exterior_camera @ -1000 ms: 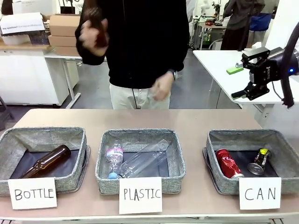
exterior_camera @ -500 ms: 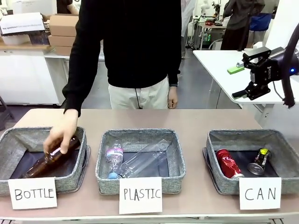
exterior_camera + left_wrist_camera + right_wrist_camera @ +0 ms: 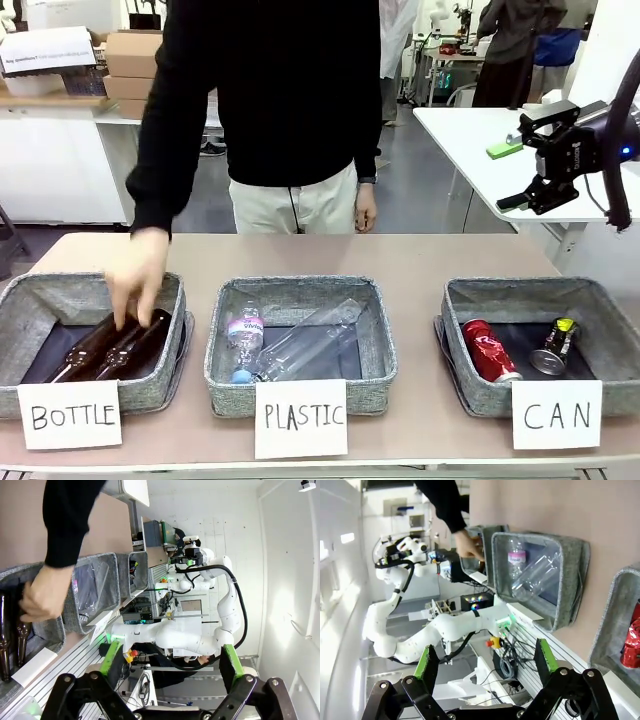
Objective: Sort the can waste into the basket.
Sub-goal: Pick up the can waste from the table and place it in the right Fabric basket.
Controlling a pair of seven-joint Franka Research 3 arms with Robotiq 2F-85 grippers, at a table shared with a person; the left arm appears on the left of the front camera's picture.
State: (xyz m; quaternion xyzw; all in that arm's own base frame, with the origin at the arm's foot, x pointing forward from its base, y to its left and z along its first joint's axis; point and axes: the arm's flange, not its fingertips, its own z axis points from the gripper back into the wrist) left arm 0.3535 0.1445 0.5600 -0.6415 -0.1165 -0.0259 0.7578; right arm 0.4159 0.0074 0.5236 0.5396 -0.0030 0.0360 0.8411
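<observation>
two cans (image 3: pixel 490 351) in the "can" basket (image 3: pixel 600 300); both arms' fingers (image 3: pixel 168 667) (image 3: pixel 483 661) spread, empty.

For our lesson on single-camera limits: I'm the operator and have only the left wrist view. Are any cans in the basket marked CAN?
Observer: Yes. In the front view a red can and a dark silvery can lie in the basket behind the CAN card.
Operator: Where is the right gripper?
Observer: The right gripper is raised beyond the table's right end, jaws open, holding nothing.
Operator: Which basket is the person's hand in?
Observer: The hand is in the left-hand basket, whose card reads BOTTLE.
</observation>
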